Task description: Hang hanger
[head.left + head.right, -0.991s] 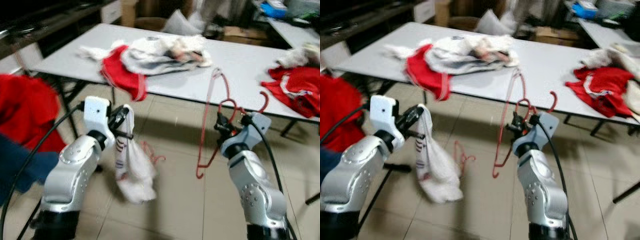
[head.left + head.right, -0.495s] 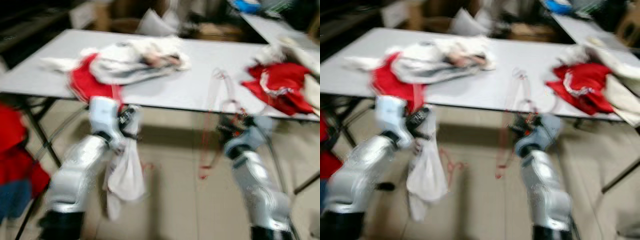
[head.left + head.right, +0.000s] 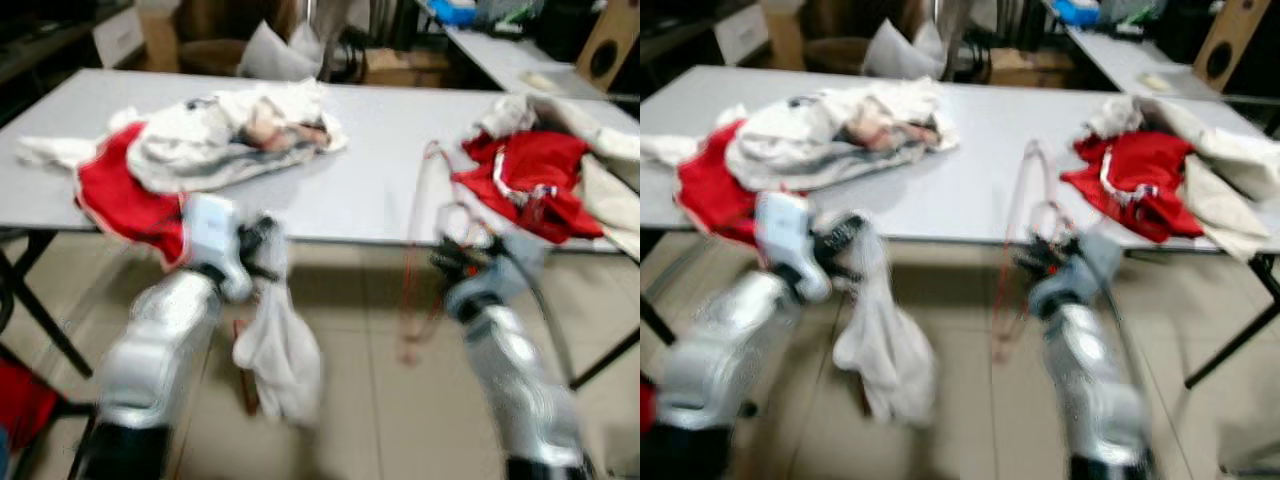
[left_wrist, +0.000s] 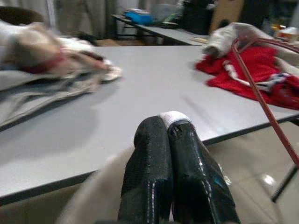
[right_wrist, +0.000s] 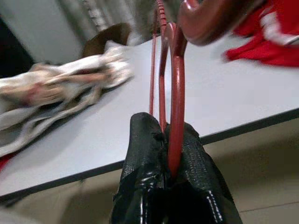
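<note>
Your right gripper (image 5: 161, 140) fingers pinch the thin, stiff, light red hanger (image 5: 174, 93); left gripper (image 4: 170, 135) clamps limp white cloth (image 3: 280, 345).

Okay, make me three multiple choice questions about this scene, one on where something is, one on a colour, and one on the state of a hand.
1. Where does the white cloth hang?
A. from the left hand
B. from the right hand
C. on a chair

2. What colour is the hanger?
A. blue
B. red
C. black

3. How is the right hand?
A. open, holding nothing
B. shut on the hanger
C. shut on the cloth

Answers: 1 A, the left hand pinches the cloth below the table edge; 2 B, its wire is red; 3 B, the fingers close around the wire.
</note>
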You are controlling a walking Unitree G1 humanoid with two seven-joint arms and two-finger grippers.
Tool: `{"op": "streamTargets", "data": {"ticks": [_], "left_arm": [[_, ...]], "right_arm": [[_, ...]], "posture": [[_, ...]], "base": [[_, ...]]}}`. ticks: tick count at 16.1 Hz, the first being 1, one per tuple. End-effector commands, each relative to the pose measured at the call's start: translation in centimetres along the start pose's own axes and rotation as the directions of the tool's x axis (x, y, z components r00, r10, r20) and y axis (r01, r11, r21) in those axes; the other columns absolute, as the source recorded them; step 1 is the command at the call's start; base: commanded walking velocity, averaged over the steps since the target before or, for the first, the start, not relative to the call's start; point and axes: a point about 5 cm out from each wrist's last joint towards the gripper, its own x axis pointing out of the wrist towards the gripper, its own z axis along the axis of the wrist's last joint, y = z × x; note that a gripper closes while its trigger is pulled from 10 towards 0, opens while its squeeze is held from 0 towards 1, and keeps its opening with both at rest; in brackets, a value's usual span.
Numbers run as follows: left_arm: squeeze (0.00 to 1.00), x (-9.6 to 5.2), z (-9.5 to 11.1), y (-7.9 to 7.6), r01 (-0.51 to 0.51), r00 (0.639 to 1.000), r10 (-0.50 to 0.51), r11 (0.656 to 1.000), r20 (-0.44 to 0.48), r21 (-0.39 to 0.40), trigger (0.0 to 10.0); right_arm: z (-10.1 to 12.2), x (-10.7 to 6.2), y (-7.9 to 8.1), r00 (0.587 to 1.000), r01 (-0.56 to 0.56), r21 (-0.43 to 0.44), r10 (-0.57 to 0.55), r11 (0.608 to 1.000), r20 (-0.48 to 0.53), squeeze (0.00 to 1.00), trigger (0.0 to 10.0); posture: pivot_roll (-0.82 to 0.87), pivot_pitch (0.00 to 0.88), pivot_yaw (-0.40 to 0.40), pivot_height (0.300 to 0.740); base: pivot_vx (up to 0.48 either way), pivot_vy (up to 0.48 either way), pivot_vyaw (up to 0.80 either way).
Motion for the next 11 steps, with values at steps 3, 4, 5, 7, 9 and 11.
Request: {"op": "streamTargets", "data": {"ticks": [3, 4, 5, 7, 9, 11], "left_arm": [[0.0, 0.1, 2.0, 1.2, -0.043, 0.997, 0.039, 0.998, 0.073, 0.047, 10.0], [0.0, 0.2, 2.5, 1.6, -0.053, 0.995, 0.048, 0.997, 0.09, 0.053, 10.0], [0.0, 0.2, 3.1, 1.9, -0.064, 0.992, 0.058, 0.997, 0.109, 0.05, 10.0], [0.0, 0.5, 4.1, 2.1, -0.059, 0.989, 0.052, 0.997, 0.139, 0.047, 10.0], [0.0, 1.3, 6.0, 2.5, -0.04, 0.981, 0.033, 0.999, 0.19, 0.033, 10.0], [0.0, 2.2, 7.6, 3.2, -0.032, 0.975, 0.02, 0.998, 0.221, 0.049, 10.0]], "right_arm": [[0.6, 0.4, 2.0, 0.99, -0.144, -0.052, 0.144, 0.988, -0.003, 0.0, 10.0], [0.7, 0.3, 2.5, 0.98, -0.201, -0.088, 0.2, 0.976, -0.021, 0.0, 10.0], [0.8, 0.2, 2.8, 0.97, -0.243, -0.107, 0.24, 0.964, -0.035, 0.0, 10.0], [1.1, 0.1, 3.1, 0.95, -0.313, -0.156, 0.307, 0.937, -0.062, 0.0, 10.0], [2.7, -0.2, 2.7, 0.893, -0.45, -0.279, 0.435, 0.849, -0.118, 0.0, 10.0], [4.7, -0.8, 2.0, 0.832, -0.55, -0.382, 0.524, 0.743, -0.18, 0.0, 10.0]], "posture": [[-0.12, 0.0, -0.043, 0.74], [-0.12, 0.0, -0.045, 0.74], [-0.12, 0.0, -0.05, 0.74], [-0.11, 0.0, -0.058, 0.74], [-0.11, 0.0, -0.063, 0.74], [-0.11, 0.0, -0.06, 0.74]], "base": [[0.363, 0.0, 0.0], [0.368, 0.0, 0.0], [0.371, 0.0, 0.0], [0.368, 0.0, 0.0], [0.373, 0.0, 0.0], [0.373, 0.0, 0.0]]}}
